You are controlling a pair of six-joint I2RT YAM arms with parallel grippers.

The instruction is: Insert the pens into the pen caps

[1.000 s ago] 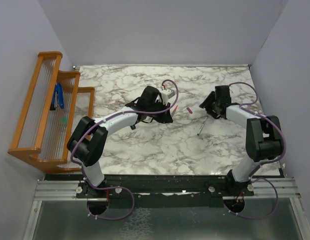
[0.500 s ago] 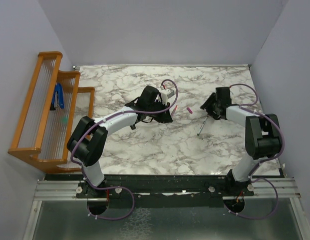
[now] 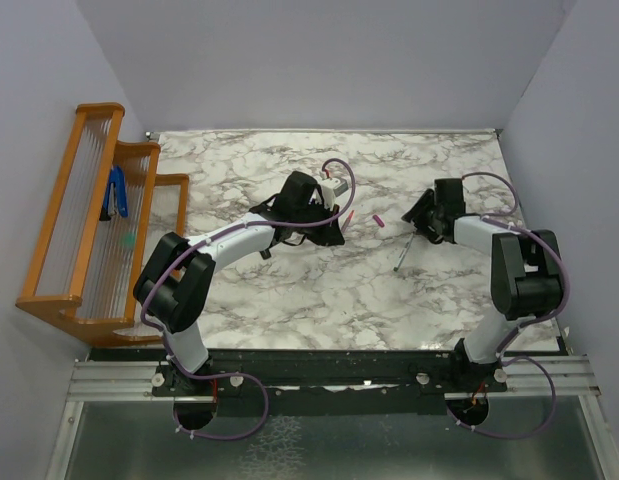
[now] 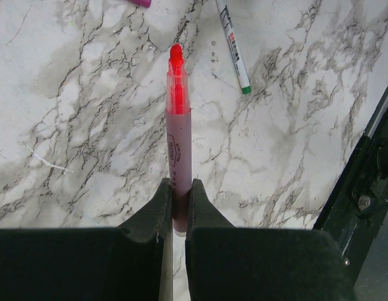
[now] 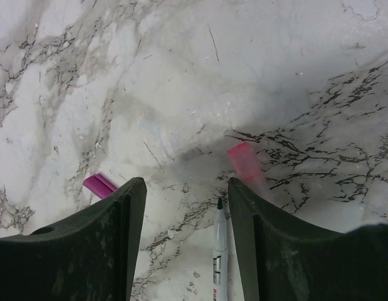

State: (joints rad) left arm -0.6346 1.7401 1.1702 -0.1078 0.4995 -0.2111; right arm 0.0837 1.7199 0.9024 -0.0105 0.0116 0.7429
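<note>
Left pincer (image 4: pixel 178 188) clamped on pink pen (image 4: pixel 178 119), red tip bare, pointing out over marble tabletop (image 4: pixel 74 94). Right pincer (image 5: pixel 187 188) open, straddling tip of white pen (image 5: pixel 219 251) lying flat; pale pink cap (image 5: pixel 242 160) and magenta cap (image 5: pixel 99 185) lie either side, apart.

Red-tipped pink pen (image 4: pixel 179 125) is gripped by its tail; white pen (image 5: pixel 219 263), magenta cap (image 5: pixel 99 185) and pale pink cap (image 5: pixel 242 161) lie close together.

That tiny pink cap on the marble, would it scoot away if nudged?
Probably. The pink cap looks small and translucent, so it is likely light plastic. It lies on its side on the smooth marble table, so it may roll or skid. It likely stays stiff when pinched.
</note>
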